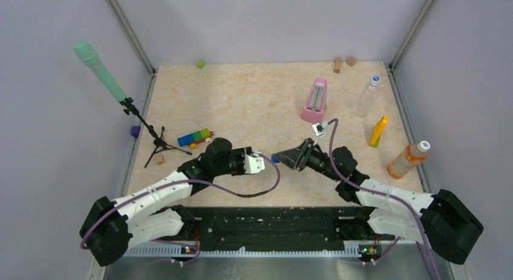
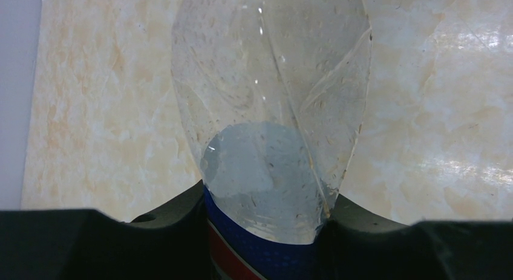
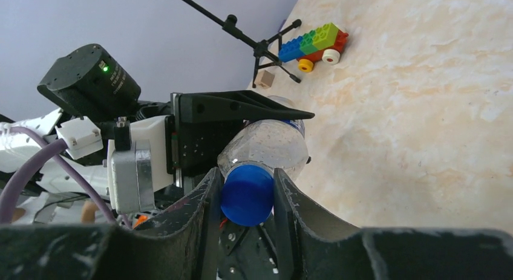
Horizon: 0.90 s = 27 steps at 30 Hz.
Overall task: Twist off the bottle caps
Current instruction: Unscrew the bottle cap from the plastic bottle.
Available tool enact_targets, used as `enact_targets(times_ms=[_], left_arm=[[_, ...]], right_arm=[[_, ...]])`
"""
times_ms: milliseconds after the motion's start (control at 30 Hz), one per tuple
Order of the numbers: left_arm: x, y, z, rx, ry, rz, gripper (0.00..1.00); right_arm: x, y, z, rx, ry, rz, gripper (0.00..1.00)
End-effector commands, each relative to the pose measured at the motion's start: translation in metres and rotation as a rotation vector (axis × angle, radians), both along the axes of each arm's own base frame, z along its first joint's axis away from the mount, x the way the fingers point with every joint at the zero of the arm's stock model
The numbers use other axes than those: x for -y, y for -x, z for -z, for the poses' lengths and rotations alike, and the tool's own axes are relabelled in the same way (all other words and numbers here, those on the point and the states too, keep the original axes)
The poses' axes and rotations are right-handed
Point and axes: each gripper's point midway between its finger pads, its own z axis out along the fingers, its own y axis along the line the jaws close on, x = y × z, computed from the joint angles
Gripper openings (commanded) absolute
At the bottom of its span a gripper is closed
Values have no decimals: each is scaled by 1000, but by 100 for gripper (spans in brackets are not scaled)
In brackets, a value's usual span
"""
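Note:
My left gripper [image 1: 259, 164] is shut on the short clear bottle [image 2: 272, 110], its jaws on the blue label, and holds it lying sideways above the table. In the left wrist view the gripper [image 2: 266, 237] clamps the bottle's body. My right gripper [image 1: 283, 158] is part open around the dark blue cap [image 3: 247, 194], which sits on that bottle's [image 3: 269, 144] neck; both fingers are at its sides. The taller clear bottle [image 1: 367, 97] with a pale cap [image 1: 375, 79] and the orange-tinted bottle [image 1: 406, 160] with a white cap [image 1: 423, 146] lie at the right, untouched.
A pink metronome [image 1: 314, 101] and a slim yellow object [image 1: 379, 130] lie beyond my right gripper. A microphone stand [image 1: 158, 144] and a toy brick car [image 1: 195, 137] sit at the left. A green cube [image 1: 200, 63] and wooden blocks [image 1: 343, 63] are at the far edge.

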Motion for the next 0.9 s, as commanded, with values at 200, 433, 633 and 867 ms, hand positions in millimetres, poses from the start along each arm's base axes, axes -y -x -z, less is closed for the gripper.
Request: enact_targets(times_ms=[200,433,633,867], left_arm=[[16,-4,-21,38,66,37,0],[17,-4,-21,37,63,40,0],[15,-5,-23,46,61,30,0],[14,-6,-24,52,57,27,0]], right_arm=[[7,-3,8,138,139,13,46],[7,-1,4,116,100,13,42],[4,6,3,110,94,-28,51],[7,6,2,119,87,-13,32]])
